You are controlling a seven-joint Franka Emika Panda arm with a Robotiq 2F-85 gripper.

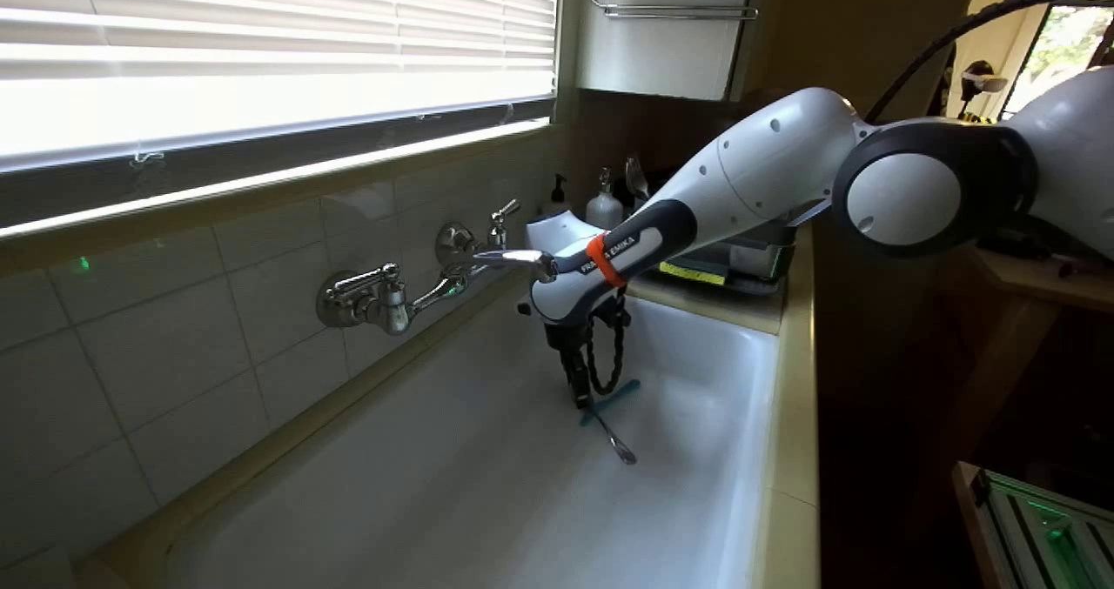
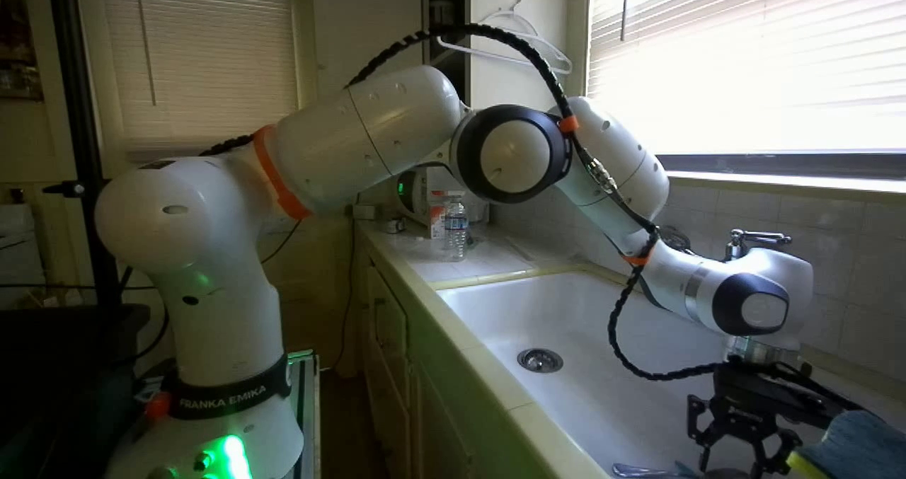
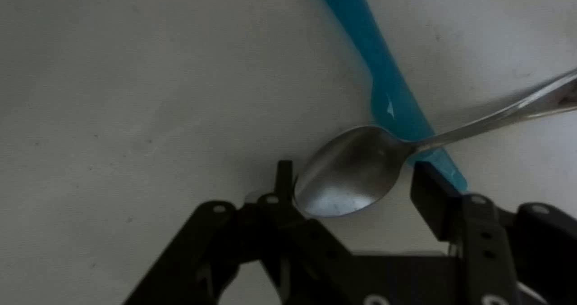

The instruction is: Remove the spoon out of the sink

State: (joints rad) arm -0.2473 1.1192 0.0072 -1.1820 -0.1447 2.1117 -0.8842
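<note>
Wrist view: the Robotiq gripper (image 3: 354, 174) has its black fingers (image 3: 430, 194) spread partway, wider than the bowl of the metal spoon (image 3: 363, 170) between them — one finger is right by the bowl's rim, contact too dark to tell, the other clear of it. The spoon is not gripped. It lies in the white sink (image 1: 418, 502), its neck crossing over a teal-blue utensil (image 3: 387, 75), its handle running out of view. In an exterior view, the Franka arm (image 1: 757, 163) angles down into the sink behind the chrome two-handled tap (image 1: 439, 291) — and the spoon's handle slants out from beside the fingertips. In an exterior view, a round drain (image 2: 540, 360) sits well apart from the gripper, a blue-and-yellow sponge (image 2: 860, 440) shows in a lower corner, and a water bottle (image 2: 456, 228) stands on the counter (image 2: 492, 256).
</note>
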